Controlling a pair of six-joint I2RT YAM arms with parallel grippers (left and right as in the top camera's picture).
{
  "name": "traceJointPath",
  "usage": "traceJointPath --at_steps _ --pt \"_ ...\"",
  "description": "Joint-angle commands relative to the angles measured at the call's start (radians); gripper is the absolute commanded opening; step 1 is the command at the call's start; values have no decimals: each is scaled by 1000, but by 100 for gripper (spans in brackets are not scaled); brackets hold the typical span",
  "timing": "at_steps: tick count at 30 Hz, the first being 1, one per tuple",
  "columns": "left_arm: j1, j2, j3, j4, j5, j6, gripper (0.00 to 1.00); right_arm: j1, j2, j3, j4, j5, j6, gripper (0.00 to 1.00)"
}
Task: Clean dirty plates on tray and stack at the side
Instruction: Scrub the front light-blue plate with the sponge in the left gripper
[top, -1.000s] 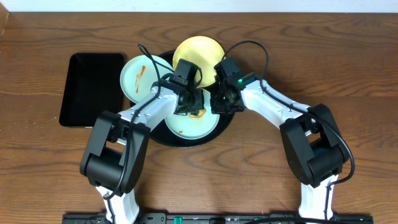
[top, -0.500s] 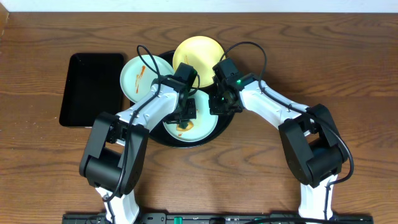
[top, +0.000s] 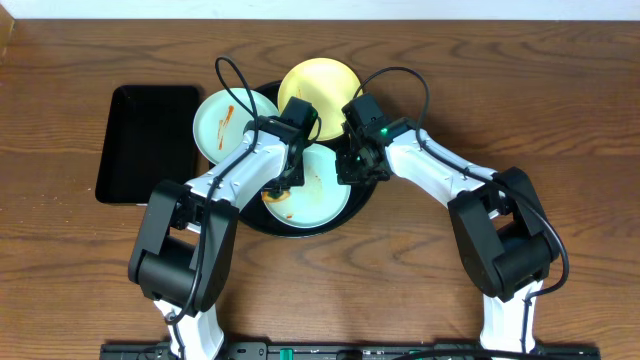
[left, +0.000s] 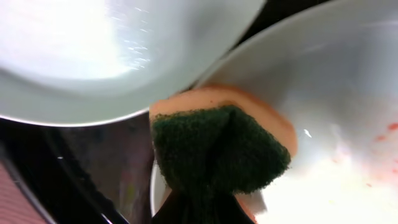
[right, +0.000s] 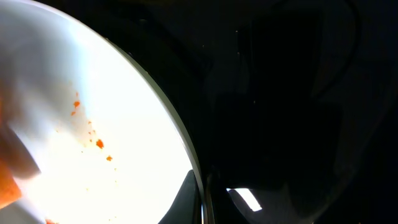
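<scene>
The round black tray (top: 252, 212) holds three plates. A pale blue-green plate (top: 228, 125) with a red sauce streak lies at the left, and a pale yellow plate (top: 318, 88) lies at the back. The front blue-green plate (top: 318, 190) has faint sauce specks (right: 99, 144). My left gripper (top: 284, 182) is shut on an orange sponge with a green pad (left: 217, 149), which presses on this plate's left rim (left: 348, 93). My right gripper (top: 350, 166) is shut on the plate's right rim (right: 200, 186).
A smaller rectangular black tray (top: 148, 143) lies on the wooden table left of the round tray. The left plate (left: 112, 50) overlaps close to the sponge. Both arms cross over the round tray. Bare wood (top: 560, 110) surrounds everything.
My left gripper has dragged the sponge from the middle of the front plate to its left rim, and faint orange specks still show near the centre. The right gripper has held still.
</scene>
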Motion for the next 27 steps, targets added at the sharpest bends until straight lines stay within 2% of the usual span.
traceJointPath --at_steps 1,7,10,19,25,27 --pt "-1 18 6 -6 -69 -18 7 1 36 4 -4 38 16 1" --pt "-19 18 -6 -5 39 -18 7 1 37 4 9 39 27 4" --pt "-23 18 -6 6 50 -18 8 3 48 4 37 40 50 13" --pt "-23 18 -6 17 69 -18 7 19 133 4 60 39 139 15" --pt "-23 18 -6 17 69 -18 8 43 140 4 47 -12 158 8" --pt "-23 18 -6 18 69 -18 7 58 140 4 36 -11 158 1"
